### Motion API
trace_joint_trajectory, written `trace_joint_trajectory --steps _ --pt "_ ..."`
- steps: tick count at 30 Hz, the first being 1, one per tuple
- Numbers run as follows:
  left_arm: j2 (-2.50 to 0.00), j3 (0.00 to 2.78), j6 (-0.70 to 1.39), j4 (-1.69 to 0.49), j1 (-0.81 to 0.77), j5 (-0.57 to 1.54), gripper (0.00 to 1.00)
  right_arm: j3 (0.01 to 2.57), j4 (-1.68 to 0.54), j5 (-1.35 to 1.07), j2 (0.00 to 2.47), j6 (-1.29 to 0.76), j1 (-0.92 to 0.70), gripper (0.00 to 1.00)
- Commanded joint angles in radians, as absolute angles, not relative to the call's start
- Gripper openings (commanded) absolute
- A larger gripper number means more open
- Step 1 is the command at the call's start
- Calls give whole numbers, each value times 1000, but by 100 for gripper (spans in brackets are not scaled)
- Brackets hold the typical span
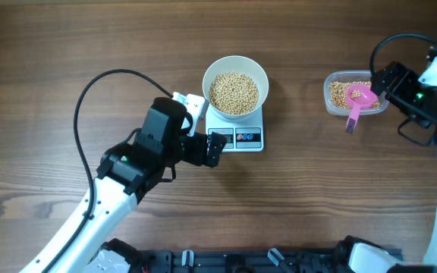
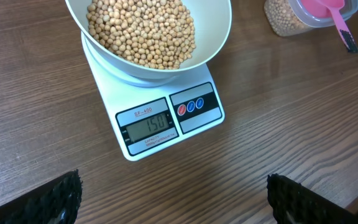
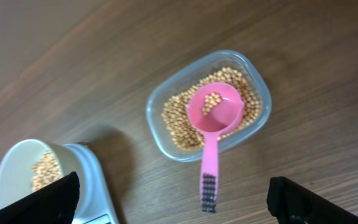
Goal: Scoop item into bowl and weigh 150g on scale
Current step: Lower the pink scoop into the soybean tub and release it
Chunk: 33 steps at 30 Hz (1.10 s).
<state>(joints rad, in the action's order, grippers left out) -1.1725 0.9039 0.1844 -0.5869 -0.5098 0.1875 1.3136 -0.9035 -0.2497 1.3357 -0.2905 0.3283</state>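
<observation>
Pale-tan round beans (image 1: pixel 234 92) heaped in round white bowl (image 2: pixel 213 31), bowl centred on small white square scale (image 2: pixel 146 127). Display seems at target, so weighing looks done. Pink plastic scoop (image 3: pixel 225 115) parked in clear plastic tub (image 3: pixel 154 118), likely to contain spills. Left pincer (image 2: pixel 173 193) and right pincer (image 3: pixel 173 196) both apart, empty.

Bare table (image 1: pixel 294 114) between scale (image 1: pixel 234 137) and tub (image 1: pixel 328 89)

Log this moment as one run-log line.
bowl of beans on scale | display reads 150 | scoop in tub | left pincer open | right pincer open
</observation>
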Motion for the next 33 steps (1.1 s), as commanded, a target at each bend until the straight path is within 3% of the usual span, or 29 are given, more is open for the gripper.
trace_joint_trajectory --steps 1,33 --pt "-1174 903 165 -587 -514 182 100 1337 -899 -292 1288 -288 329 100" --pt "-1174 903 165 -587 -514 182 100 1335 -876 -266 1275 -291 329 100"
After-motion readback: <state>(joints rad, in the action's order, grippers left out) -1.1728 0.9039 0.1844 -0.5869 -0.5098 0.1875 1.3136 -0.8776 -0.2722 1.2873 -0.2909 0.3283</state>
